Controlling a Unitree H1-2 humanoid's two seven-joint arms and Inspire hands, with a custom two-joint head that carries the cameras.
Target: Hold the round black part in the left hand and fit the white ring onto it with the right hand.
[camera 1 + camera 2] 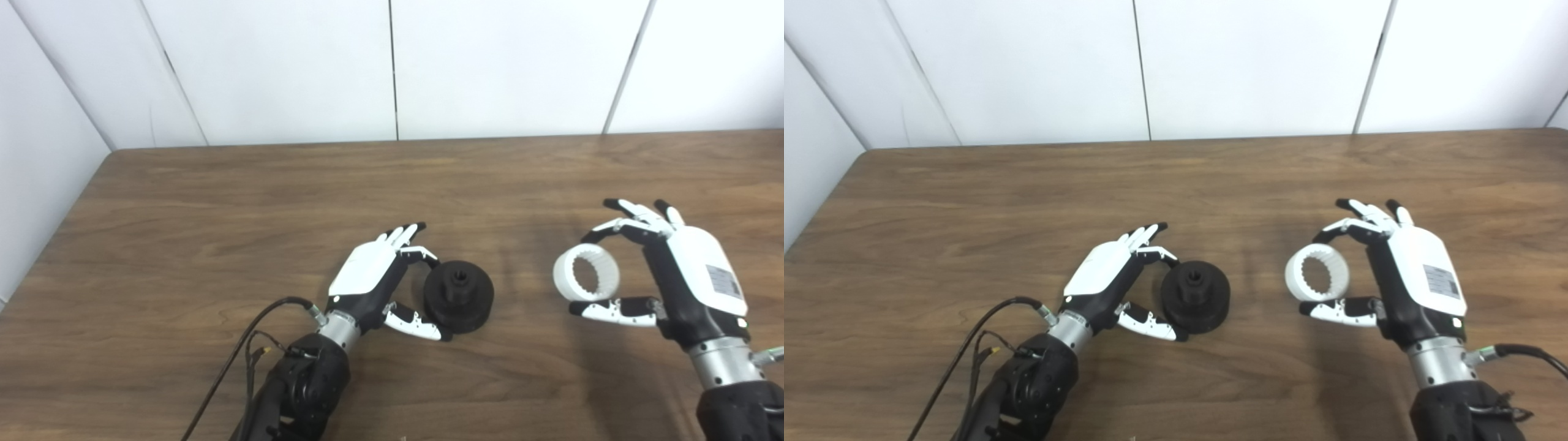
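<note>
The round black part rests on the wooden table near the middle, with a toothed hub on top. My left hand is just left of it, one finger and the thumb pinching its left side while the other fingers stay straight. The white ring, toothed on the inside, is pinched between a finger and the thumb of my right hand, to the right of the black part and apart from it. It also shows in the right eye view.
The wooden table runs back to a white panelled wall, and its left edge is in view. A black cable trails from my left wrist over the table's front left.
</note>
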